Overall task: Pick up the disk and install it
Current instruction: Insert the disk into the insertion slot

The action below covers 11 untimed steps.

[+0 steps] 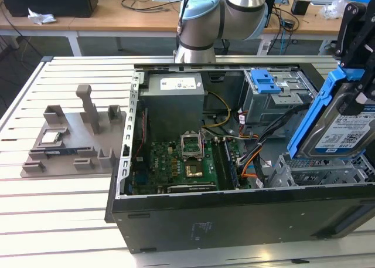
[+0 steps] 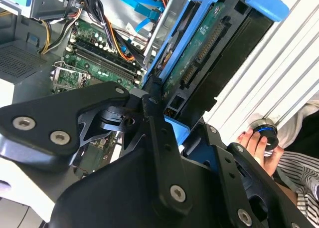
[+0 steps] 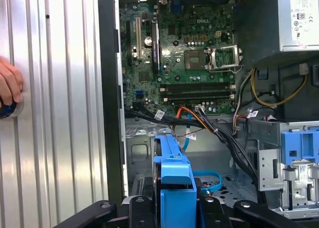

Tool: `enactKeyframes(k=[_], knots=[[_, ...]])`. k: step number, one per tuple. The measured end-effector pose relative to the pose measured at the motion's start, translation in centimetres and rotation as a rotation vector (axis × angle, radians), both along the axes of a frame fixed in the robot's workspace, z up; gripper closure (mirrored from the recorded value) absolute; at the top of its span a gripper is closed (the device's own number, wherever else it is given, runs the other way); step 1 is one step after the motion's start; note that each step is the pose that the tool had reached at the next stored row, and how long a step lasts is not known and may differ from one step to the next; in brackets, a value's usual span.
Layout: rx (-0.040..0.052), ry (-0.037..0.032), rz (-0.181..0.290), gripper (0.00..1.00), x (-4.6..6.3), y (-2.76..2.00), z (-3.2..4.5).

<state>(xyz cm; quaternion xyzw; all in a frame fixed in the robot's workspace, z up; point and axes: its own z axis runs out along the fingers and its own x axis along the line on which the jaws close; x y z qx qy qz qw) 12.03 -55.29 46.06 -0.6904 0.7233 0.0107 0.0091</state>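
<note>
Disk (image 1: 345, 127), a silver hard drive in a blue carrier frame, is clamped between the closed fingers of the black gripper (image 1: 356, 74). It hangs tilted over the open computer case (image 1: 234, 215), above the case's end at the exterior view's right. Inside the case sit the green motherboard (image 1: 181, 162), the grey power supply (image 1: 173, 98) and a metal drive cage (image 1: 275, 95) topped by a blue latch. A person's hand (image 3: 9, 86) rests on the slatted table (image 1: 58, 209) beside the case.
</note>
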Motion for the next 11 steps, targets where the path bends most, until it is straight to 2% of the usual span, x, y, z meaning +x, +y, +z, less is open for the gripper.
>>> enactKeyframes(k=[6, 11], knots=[[0.0000, 0.0000, 0.000, 0.64, 0.0, 0.35, -0.38], [-0.0011, 0.0010, 0.001, 0.64, 0.1, 0.49, -1.18]])
